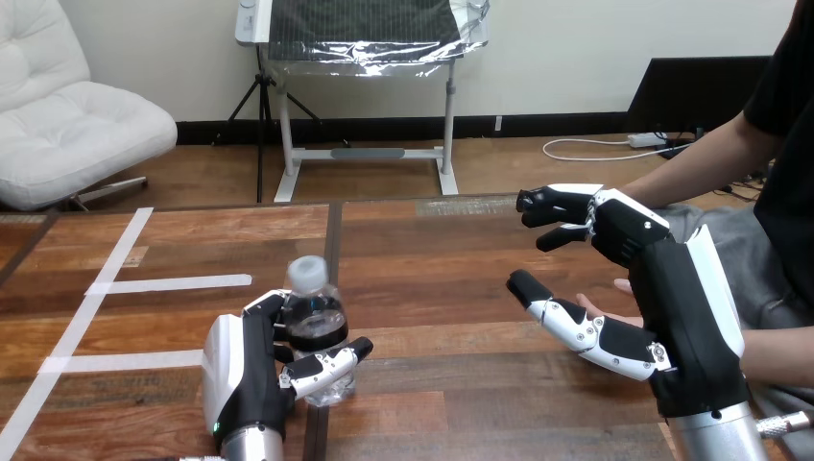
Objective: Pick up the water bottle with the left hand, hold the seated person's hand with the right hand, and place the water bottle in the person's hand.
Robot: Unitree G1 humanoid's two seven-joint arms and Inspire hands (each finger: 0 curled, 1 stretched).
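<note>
Rear: white wall (576, 58), black baseboard (384, 127) along its foot. Below: brown wooden floor (384, 182). Left: white padded chair (67, 125) on a metal base. Centre: white-framed stand (370, 154) against the wall, carrying a black panel (360, 24) edged with silver foil; black tripod (259, 101) just beside its left leg. Right: flat black screen (696, 91) against the wall; white cable (586, 152) on the floor beside it.

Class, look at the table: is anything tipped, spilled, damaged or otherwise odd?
Only one thing: the clear plastic water bottle with a white cap, upright in the left hand, looks crinkled near its base. No spill shows on the wooden table.
</note>
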